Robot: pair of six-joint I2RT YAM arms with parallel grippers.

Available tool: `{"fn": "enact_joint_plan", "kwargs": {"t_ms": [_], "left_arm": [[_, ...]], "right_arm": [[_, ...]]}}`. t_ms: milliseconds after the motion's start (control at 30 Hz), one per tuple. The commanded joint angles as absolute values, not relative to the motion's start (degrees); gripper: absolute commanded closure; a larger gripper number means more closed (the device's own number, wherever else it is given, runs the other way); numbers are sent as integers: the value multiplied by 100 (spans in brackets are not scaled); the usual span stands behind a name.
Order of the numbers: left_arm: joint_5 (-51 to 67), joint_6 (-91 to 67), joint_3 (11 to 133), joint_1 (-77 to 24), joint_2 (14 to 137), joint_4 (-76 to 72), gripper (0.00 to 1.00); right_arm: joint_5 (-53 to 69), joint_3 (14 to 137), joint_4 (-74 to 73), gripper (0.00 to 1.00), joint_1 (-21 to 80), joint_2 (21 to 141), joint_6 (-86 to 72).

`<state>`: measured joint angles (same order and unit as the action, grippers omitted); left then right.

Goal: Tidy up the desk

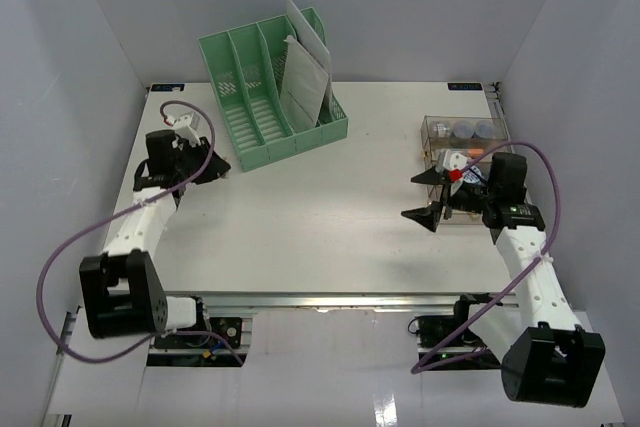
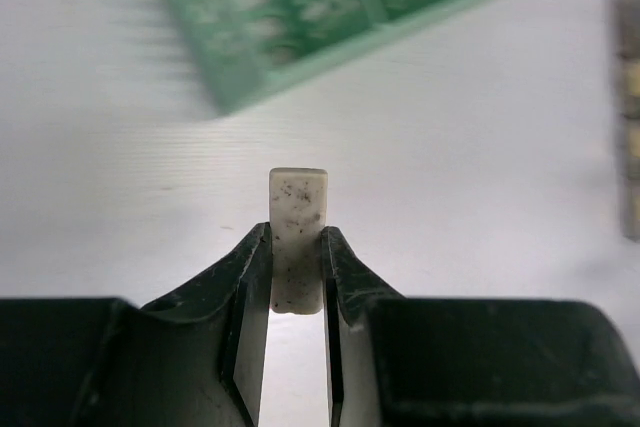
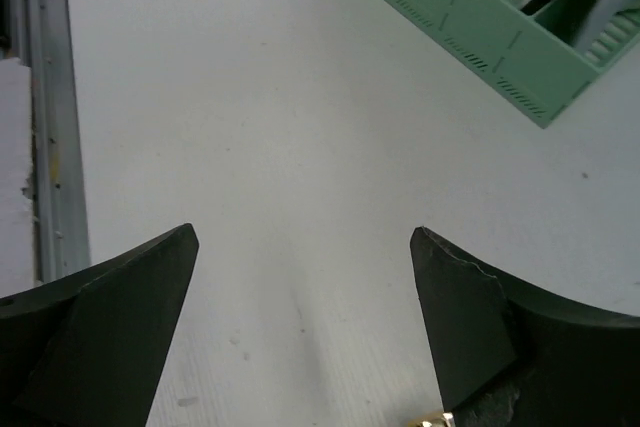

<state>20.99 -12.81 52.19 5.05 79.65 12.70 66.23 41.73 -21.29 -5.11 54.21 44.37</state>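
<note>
The desk [image 1: 320,227] is a wide white tabletop with a metal rail along its near edge. At its left side my left gripper [image 1: 216,164] is shut on a small white speckled block [image 2: 297,222]. The block stands upright between the fingertips, above the tabletop, with the green file rack [image 2: 300,17] blurred beyond it. My right gripper [image 1: 425,197] hovers at the right side of the desk next to the clear compartment tray [image 1: 465,137]. Its jaws stand wide open with only bare tabletop between them [image 3: 305,237].
The green slotted file rack [image 1: 270,97] stands at the back centre-left with papers [image 1: 305,72] in its right slots. The clear tray holds several small items. The metal rail [image 3: 50,127] lies to the left in the right wrist view. Grey walls enclose the desk.
</note>
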Motion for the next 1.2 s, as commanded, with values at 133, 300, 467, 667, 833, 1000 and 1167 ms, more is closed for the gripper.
{"fn": "enact_joint_plan", "kwargs": {"t_ms": [133, 300, 467, 667, 833, 1000, 1167], "left_arm": [[5706, -2294, 4094, -409, 6781, -438, 84], [4765, -1949, 4307, -1630, 6856, -685, 83], [3586, -1416, 4612, -2369, 7030, -812, 83], [2514, -799, 4905, -2886, 7270, -920, 83], [2053, -512, 5061, -3223, 7476, -993, 83], [1996, -467, 5106, -3302, 7651, -1036, 83], [1961, -457, 5100, -3363, 7689, -1070, 83]], "right_arm": [[5252, 5086, -549, 45, 1738, 6625, 1083], [4885, 6219, -471, 39, 2432, 7734, -685], [4821, 6700, -95, 15, 2684, 8365, -1459], [4721, 6825, 212, 17, 2725, 8883, -2107], [4798, 6880, 411, 24, 2716, 9154, -2379], [4875, 6986, 505, 32, 2716, 9339, -2543], [4897, 6964, 634, 41, 2716, 9360, -2632]]}}
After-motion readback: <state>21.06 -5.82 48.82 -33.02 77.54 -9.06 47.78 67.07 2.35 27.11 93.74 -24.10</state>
